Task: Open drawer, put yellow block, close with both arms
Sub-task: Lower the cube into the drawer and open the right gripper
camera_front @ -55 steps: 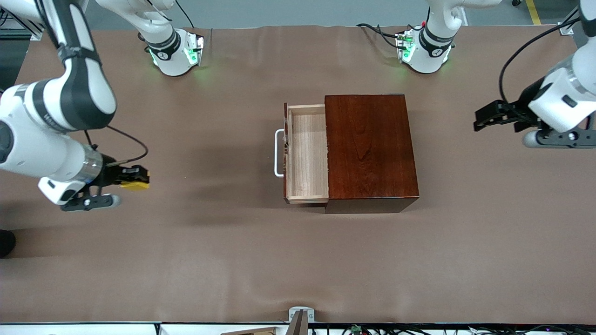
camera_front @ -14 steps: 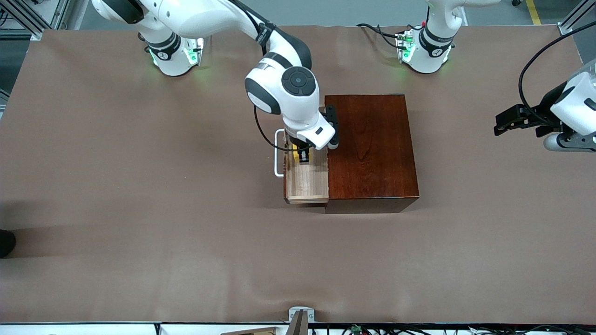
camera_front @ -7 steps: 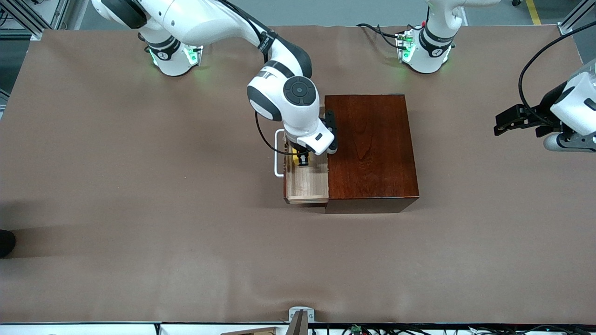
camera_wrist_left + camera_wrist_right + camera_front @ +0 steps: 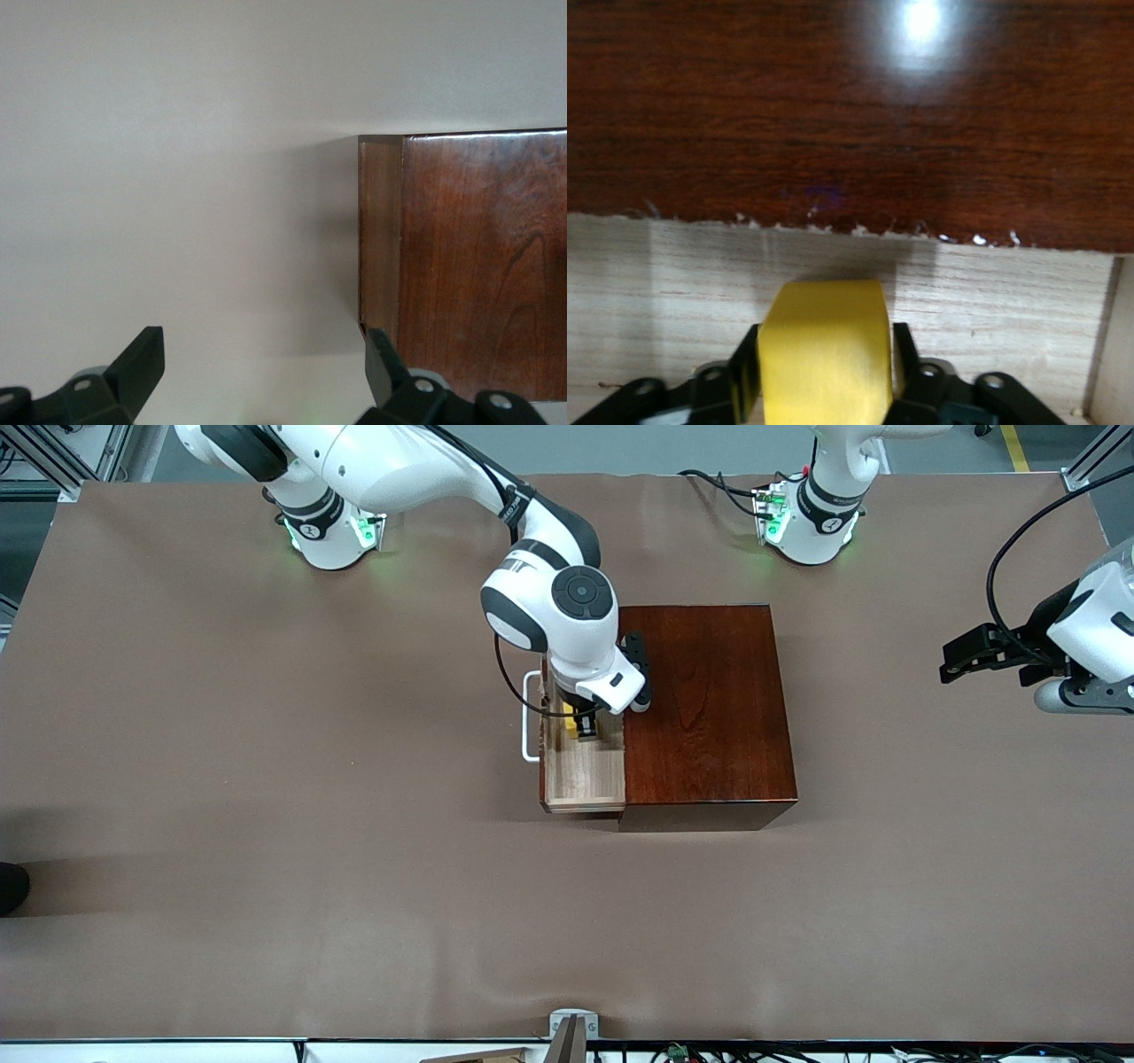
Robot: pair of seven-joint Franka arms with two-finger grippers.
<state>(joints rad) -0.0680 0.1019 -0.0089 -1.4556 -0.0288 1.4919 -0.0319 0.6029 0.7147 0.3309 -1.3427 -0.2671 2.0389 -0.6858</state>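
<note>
a brown cloth covers the table (image 4: 266, 824) from edge to edge, with grey floor showing along the top of the front view. on it i count one box (image 4: 704, 708), dark reddish wood, with one drawer (image 4: 580, 775) pulled out toward the right arm's end of the table, pale wood inside. i count two arms, two green-lit bases and one block (image 4: 570, 724).

a lot is hidden from me. the right arm's wrist covers the part of the drawer farther from the front camera, and only a bit of the white handle (image 4: 529, 722) shows beside it. of the block i get just a yellow sliver under that wrist in the front view. the right wrist view is clearer: the right gripper (image 4: 822, 367) is opening around the block (image 4: 824, 354), a black finger (image 4: 744, 372) on either side, over the drawer's pale floor (image 4: 992, 292), close to the box's chipped edge. i cannot tell whether the block touches the floor.

the left arm waits, its elbow cut off at the frame edge. the left gripper (image 4: 961, 657) hangs over bare cloth, well apart from the box, fingers (image 4: 142, 359) spread wide with nothing between them. its wrist view catches one corner of the box (image 4: 469, 266).
</note>
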